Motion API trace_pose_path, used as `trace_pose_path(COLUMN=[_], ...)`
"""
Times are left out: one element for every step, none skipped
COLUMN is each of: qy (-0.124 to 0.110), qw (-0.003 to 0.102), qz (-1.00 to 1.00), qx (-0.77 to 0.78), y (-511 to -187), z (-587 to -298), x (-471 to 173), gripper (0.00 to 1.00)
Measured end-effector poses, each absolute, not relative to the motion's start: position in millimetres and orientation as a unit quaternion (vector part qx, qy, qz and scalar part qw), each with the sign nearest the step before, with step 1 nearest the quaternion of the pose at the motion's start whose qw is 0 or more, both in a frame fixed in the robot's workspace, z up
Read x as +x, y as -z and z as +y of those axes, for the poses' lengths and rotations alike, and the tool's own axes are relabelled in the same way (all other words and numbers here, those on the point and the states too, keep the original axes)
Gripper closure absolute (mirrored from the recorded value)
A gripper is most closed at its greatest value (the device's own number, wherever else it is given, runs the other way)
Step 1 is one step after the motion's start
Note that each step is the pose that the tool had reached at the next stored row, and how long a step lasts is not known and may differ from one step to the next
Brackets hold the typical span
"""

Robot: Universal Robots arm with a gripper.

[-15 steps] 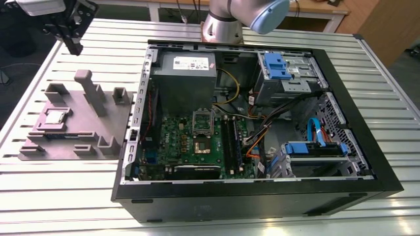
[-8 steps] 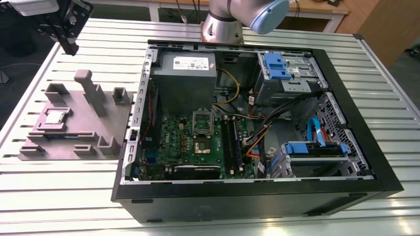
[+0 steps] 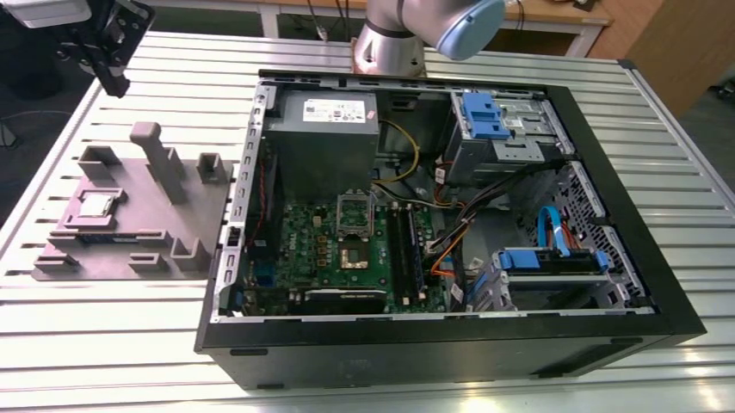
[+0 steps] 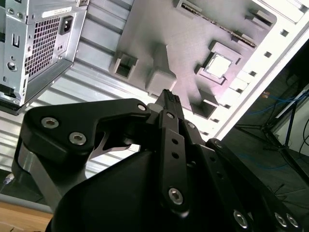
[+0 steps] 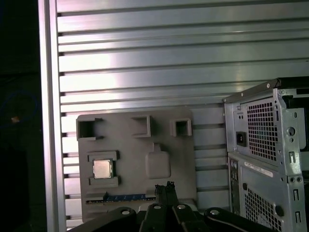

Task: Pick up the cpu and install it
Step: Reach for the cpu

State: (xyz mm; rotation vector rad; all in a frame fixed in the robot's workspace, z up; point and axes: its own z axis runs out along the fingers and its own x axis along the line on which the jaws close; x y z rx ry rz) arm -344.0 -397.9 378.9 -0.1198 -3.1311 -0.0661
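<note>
One closed end effector [image 5: 164,186] — high up, off to the side of cpu [image 5: 102,168]

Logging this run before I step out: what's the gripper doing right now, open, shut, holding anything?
Gripper: shut, holding nothing; the cpu lies in its grey holder, apart from the gripper.

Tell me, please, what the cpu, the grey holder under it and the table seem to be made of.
The cpu: silver-grey metal top, by its dull shine. The grey holder: probably plastic, matte and evenly grey. The table: likely aluminium, bright ribbed slats that reflect light.
</note>
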Motion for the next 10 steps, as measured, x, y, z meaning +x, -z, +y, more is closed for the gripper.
trace_pose_path(qy=[0.021,0.021,0.021,0.021,0.021,0.021,0.021,0.021,0.021,0.021], qw=[0.004,0.004,0.004,0.004,0.004,0.004,0.004,0.004,0.004,0.004], qz=[-0.999,-0.999,-0.999,-0.999,-0.999,-0.999,-0.999,-0.999,-0.999,-0.999], qx=[-0.038,-0.038,-0.038,-0.038,-0.038,-0.038,-0.038,-0.038,-0.038,-0.038], y=[-378.9,-378.9,-378.8,-378.7,-378.7,-378.6,-378.5,-378.4,-378.4,-378.3], z=[-397.9,-397.9,-397.9,-397.9,-397.9,-397.9,-397.9,-397.9,-397.9,-397.9], x=[-344.9,-345.8,-346.6,-347.5,-348.5,-349.3,-350.8,-351.6,-352.5,-353.4], gripper=[0.9,0.9,0.9,0.9,0.9,0.9,0.9,0.9,0.9,0.9])
